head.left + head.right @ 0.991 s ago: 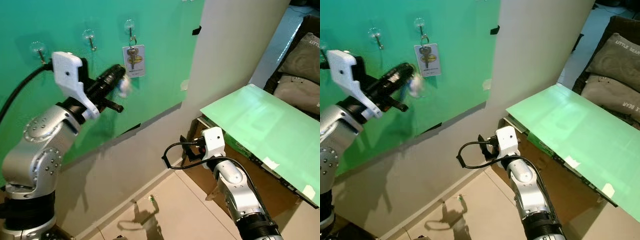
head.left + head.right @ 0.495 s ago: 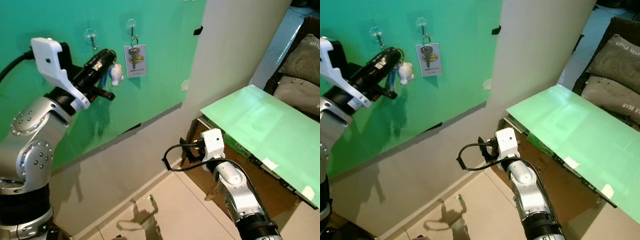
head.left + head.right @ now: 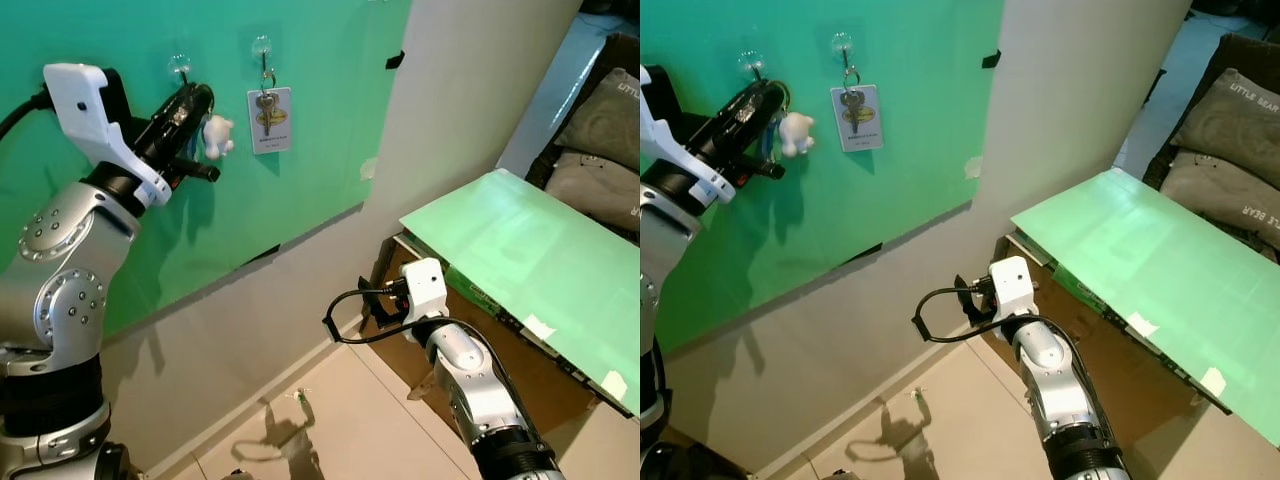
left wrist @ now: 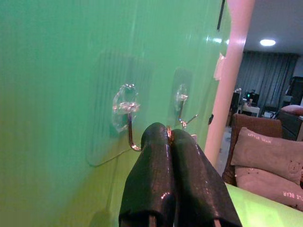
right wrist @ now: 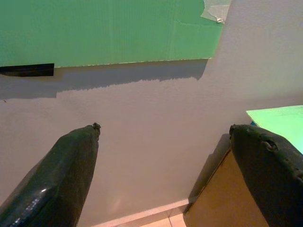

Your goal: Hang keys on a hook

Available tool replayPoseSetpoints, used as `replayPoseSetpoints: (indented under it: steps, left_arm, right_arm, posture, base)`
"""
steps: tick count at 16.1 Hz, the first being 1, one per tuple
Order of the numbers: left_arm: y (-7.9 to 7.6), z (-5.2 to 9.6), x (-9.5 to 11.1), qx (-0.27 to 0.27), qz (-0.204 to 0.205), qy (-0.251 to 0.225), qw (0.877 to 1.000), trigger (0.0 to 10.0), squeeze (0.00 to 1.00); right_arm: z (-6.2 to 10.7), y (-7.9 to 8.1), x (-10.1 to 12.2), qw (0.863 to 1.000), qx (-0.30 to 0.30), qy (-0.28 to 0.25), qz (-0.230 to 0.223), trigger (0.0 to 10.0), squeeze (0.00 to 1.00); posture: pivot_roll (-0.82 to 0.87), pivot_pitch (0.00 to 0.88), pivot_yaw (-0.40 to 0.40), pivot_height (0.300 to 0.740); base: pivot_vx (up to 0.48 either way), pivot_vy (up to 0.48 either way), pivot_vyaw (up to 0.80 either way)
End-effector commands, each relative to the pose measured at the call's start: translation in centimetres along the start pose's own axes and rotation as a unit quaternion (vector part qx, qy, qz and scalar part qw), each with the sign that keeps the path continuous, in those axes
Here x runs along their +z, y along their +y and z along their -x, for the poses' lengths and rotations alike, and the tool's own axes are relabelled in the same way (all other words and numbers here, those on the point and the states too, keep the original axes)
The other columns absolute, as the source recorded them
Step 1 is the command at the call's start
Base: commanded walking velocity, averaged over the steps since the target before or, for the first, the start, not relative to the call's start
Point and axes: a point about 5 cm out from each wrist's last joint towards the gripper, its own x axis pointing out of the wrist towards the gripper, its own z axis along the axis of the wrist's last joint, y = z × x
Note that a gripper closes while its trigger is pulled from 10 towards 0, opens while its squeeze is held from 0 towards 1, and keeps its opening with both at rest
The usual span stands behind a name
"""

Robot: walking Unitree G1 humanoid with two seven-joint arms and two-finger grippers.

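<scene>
Green board (image 3: 300,150) | left claw (image 3: 198,100) pinching keys (image 3: 212,135) beside hook (image 3: 181,75)

**Where things sat along the wall**

Two hooks were fixed side by side high on the board (image 3: 300,150). The left gripper (image 3: 200,98) was raised just below the left hook (image 3: 181,72), a small toy (image 3: 214,136) hanging beside it. Keys with a tag (image 3: 268,118) hung from the right hook (image 3: 262,52). The right gripper (image 5: 165,175) hung low by the table (image 3: 540,270), further right.
</scene>
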Motion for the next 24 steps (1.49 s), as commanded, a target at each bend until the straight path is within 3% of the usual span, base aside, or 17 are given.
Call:
replayPoseSetpoints:
  steps: [1, 3, 4, 6, 18, 21, 24]
  left_arm:
    - [-0.2, -0.3, 1.2, -0.009, -0.006, -0.022, 1.0, 10.0, 0.0]
    - [-0.5, -0.2, 0.9, -0.028, -0.013, -0.01, 0.999, 10.0, 0.0]
    - [-1.0, 0.1, -0.7, -0.048, -0.026, 0.036, 0.998, 10.0, 0.0]
    - [-1.1, 0.3, -1.5, -0.043, -0.022, 0.045, 0.998, 10.0, 0.0]
    - [-1.8, 0.1, 2.3, -0.058, -0.016, -0.017, 0.998, 10.0, 0.0]
    - [-1.6, 0.2, 2.4, -0.05, -0.009, -0.018, 0.999, 10.0, 0.0]
    - [-0.4, 0.1, 1.4, -0.012, 0.004, -0.003, 1.0, 10.0, 0.0]
  right_arm:
    - [-0.2, -0.1, 0.4, 1.0, 0.0, -0.007, 0.005, 10.0, 0.23]
    - [-0.3, -0.1, 0.3, 1.0, 0.0, -0.007, 0.005, 10.0, 0.22]
    - [-0.3, -0.1, 0.3, 1.0, 0.001, -0.005, 0.005, 10.0, 0.22]
    - [-0.4, 0.0, 0.3, 1.0, 0.003, -0.006, 0.005, 10.0, 0.22]
    - [-0.2, -0.2, -0.3, 1.0, 0.009, 0.005, 0.012, 10.0, 0.22]
    - [-0.2, -0.1, -0.4, 1.0, 0.011, 0.008, 0.012, 10.0, 0.23]
    - [-0.2, -0.1, -0.4, 1.0, 0.011, 0.009, 0.012, 10.0, 0.22]
  posture:
    - [0.02, 0.0, -0.048, 0.74]
    - [0.03, 0.0, -0.046, 0.74]
    - [0.03, 0.0, -0.047, 0.74]
    - [0.03, 0.0, -0.048, 0.74]
    - [0.04, 0.0, -0.059, 0.74]
    - [0.04, 0.0, -0.06, 0.74]
    - [0.04, 0.0, -0.058, 0.74]
  base:
    - [0.0, 0.0, 0.0]
    - [0.0, 0.0, 0.0]
    - [0.0, 0.0, 0.0]
    - [0.0, 0.0, 0.0]
    - [0.0, 0.0, 0.0]
    - [0.0, 0.0, 0.0]
    - [0.0, 0.0, 0.0]
